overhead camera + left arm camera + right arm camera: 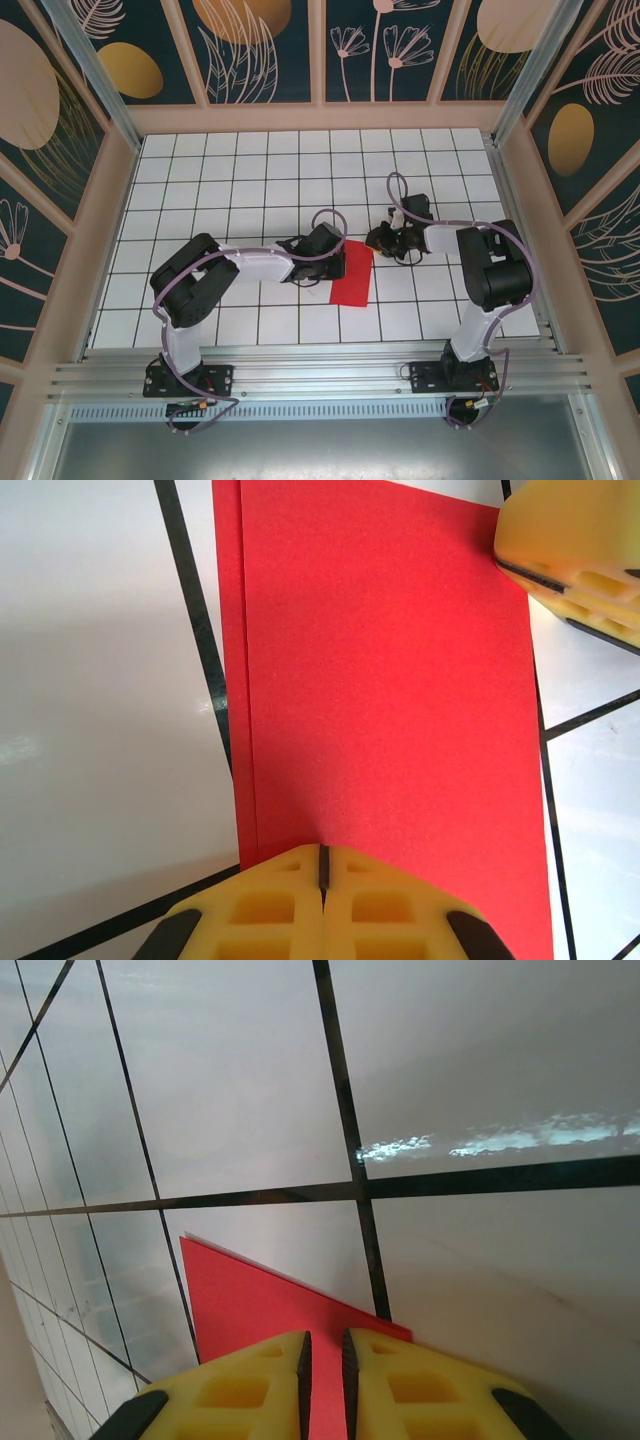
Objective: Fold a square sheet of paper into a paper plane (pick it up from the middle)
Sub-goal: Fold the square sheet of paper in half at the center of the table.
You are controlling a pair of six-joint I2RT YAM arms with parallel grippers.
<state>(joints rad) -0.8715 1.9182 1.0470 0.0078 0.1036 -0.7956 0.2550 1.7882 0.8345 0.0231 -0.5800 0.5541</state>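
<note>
The left pincer [323, 872] is sitting with its jaws pressed together, its tip bearing down on the body of the square sheet of paper [390, 680]; it appears to be pinning the sheet flat rather than gripping it. The right pincer [325, 1365] is standing with its jaws drawn almost together, a thin slit between them and red showing through the slit. I cannot tell whether it is nipping the paper or only resting on it. In the left wrist view one of its yellow fingers [575, 545] is sitting at the sheet's far corner.

The sheet is lying flat on the white gridded tabletop [90, 680], in the middle between the two pincers and slightly nearer the left arm's reach. It is showing as a long rectangle rather than a square, and along one long side a second layer is peeking out just past the top one. So, by my judgement, the first fold in half is done and is being pressed flat. Nothing pointed or winged is taking shape yet, so the nose and wing folds are all waiting, and the task is at an early stage.

Counting: one red sheet, two pincers, one tabletop.
</note>
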